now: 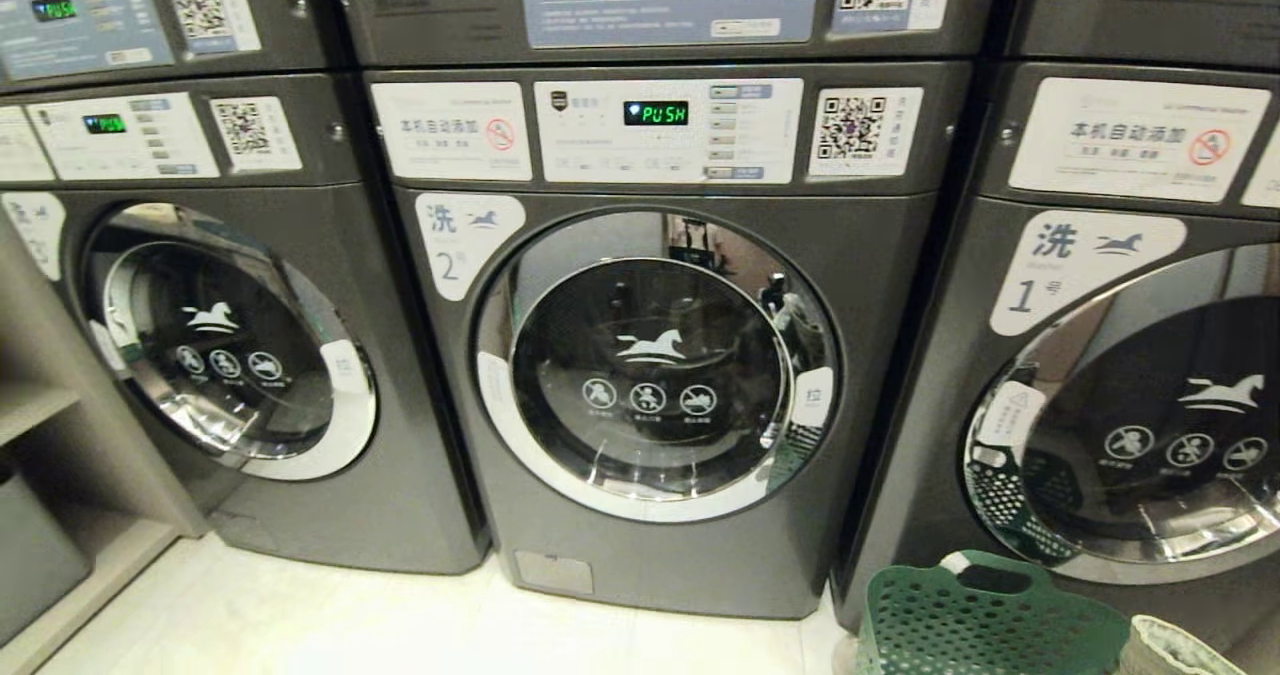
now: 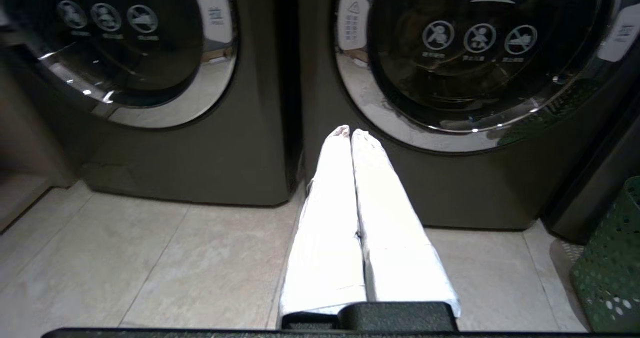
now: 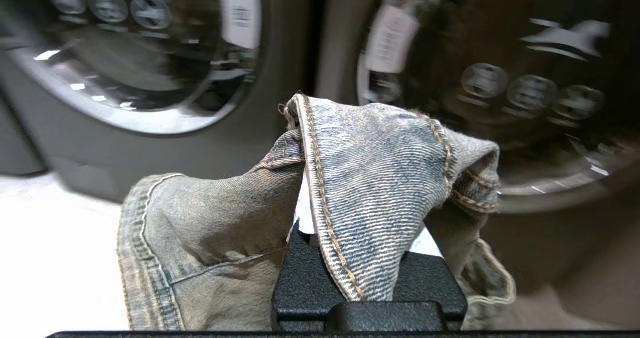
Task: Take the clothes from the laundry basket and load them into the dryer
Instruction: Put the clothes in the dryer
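Denim garment (image 3: 370, 188) before closed washer door (image 1: 655, 365).

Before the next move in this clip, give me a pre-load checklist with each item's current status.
1. Garment gripped: ok, right gripper is shut on the denim garment.
2. Door of the middle machine open: not ok, it is closed.
3. Left gripper free: ok, shut and empty.
4. Laundry basket clear of that door: ok, it stands off to the right.
5. Clothes remaining in basket: cannot tell.
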You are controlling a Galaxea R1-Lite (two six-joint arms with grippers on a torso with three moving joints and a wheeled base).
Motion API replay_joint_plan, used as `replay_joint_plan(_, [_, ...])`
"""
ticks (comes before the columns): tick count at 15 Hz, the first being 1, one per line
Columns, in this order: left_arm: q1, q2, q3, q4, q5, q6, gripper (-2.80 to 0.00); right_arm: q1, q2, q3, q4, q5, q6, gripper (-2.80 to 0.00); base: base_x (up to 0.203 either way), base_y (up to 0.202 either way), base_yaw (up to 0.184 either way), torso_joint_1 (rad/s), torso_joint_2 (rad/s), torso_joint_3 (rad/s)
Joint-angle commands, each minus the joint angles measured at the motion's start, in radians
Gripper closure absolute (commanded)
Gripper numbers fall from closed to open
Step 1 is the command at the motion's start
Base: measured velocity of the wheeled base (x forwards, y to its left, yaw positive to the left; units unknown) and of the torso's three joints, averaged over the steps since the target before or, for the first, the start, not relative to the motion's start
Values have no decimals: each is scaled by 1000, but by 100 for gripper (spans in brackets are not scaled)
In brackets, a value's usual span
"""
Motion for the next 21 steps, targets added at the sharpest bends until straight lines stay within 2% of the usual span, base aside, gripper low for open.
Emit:
replay_joint_plan(1, [0,0,0,0,0,0,0,0,0,0,0,-1,-1,0,2,-9,173,4,-3,4])
replay_joint_plan(11, [0,0,0,0,0,0,0,0,0,0,2,-1,8,0,4,-8,163,1,3,2])
replay_joint_plan(17, [0,0,1,2,-1,8,0,0,0,0,2,-1,8,0,0,0,0,0,0,0])
replay_joint_plan(21, [0,0,2,2,-1,8,0,0,0,0,1,2,8,0,180,0,-1,3,1,3])
